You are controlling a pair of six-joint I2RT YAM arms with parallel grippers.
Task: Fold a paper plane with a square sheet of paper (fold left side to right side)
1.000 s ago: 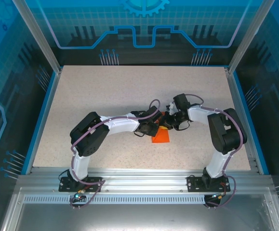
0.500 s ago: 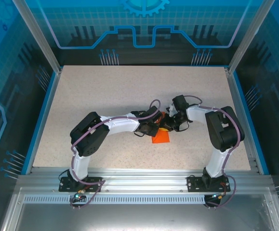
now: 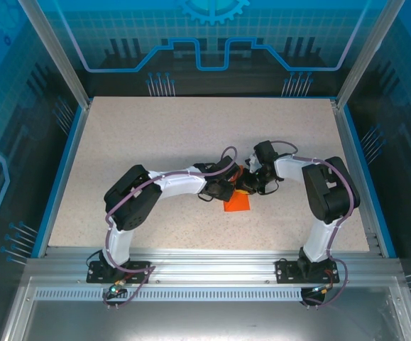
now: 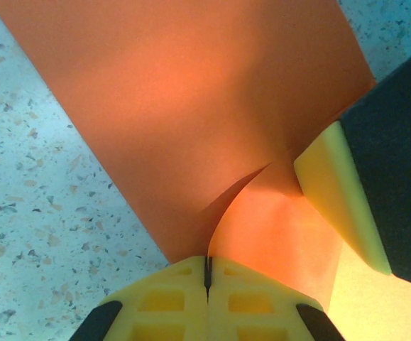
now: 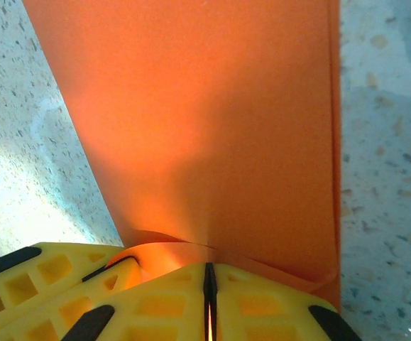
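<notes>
both grippers pinched on the orange sheet, mid-fold

the square sheet of paper (image 3: 238, 204) lies near the middle of the table (image 3: 155, 135), between the two wrists. it looks partly folded: the right wrist view shows a doubled edge down its right side. the left gripper (image 4: 207, 266) is clenched on the sheet's left side, with a flap curling up just above its closed fingers. the right gripper (image 5: 209, 273) is clamped on the paper too, and a lifted lip bows over its fingers.

to fold well, i judge one gripper should pin the sheet flat while the other carries its layer across low and slowly. the edges should meet square before any pressing. pulling in opposite directions could tear or skew thin paper.

the main obstacle is crowding. in the left wrist view the right gripper's pad (image 4: 340, 192) sits just beside the left fingers, so the two grippers could bump.
</notes>
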